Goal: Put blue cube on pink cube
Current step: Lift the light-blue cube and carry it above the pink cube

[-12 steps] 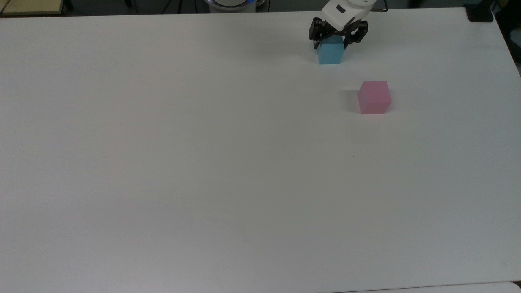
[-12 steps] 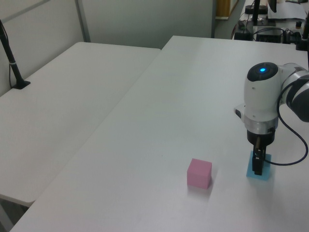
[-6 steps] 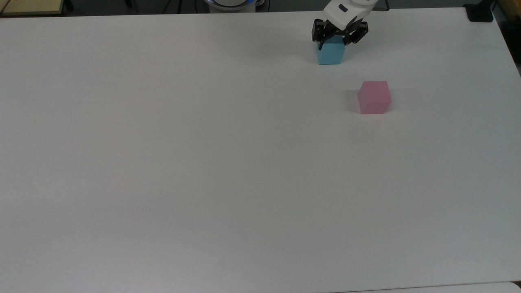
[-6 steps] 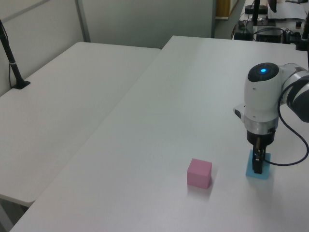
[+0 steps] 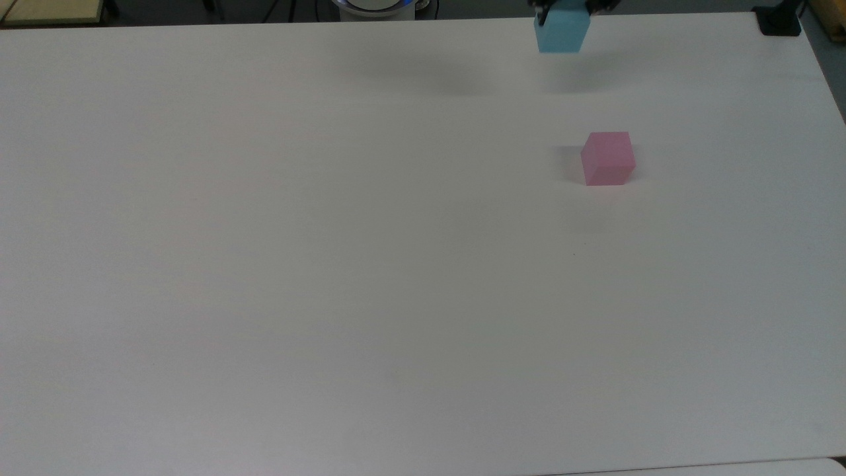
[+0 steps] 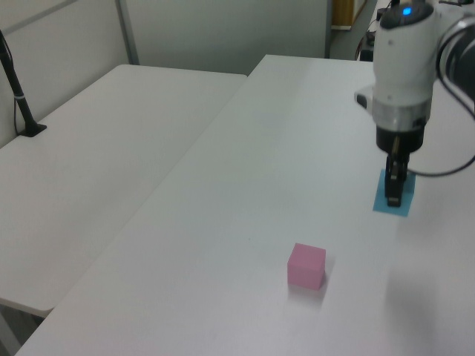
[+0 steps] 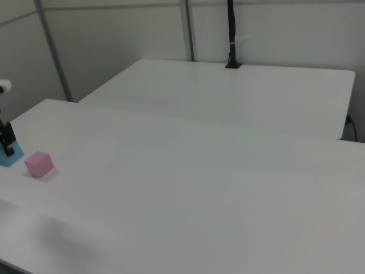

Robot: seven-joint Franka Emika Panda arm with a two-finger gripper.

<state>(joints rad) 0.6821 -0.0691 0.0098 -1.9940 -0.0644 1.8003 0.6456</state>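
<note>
The light is soft and even, and the white table (image 5: 264,264) looks bright with no strong glare. Shadows are faint: a small grey one lies beside the pink cube (image 5: 608,158) on the top view's left, and a pale blurry patch sits on the table near the blue cube (image 5: 562,30). The right view looks a bit hazy and soft.

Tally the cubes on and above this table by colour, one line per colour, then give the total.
Blue cube, held by the gripper above the table: 1
Pink cube, resting on the table: 1
Total: 2
</note>
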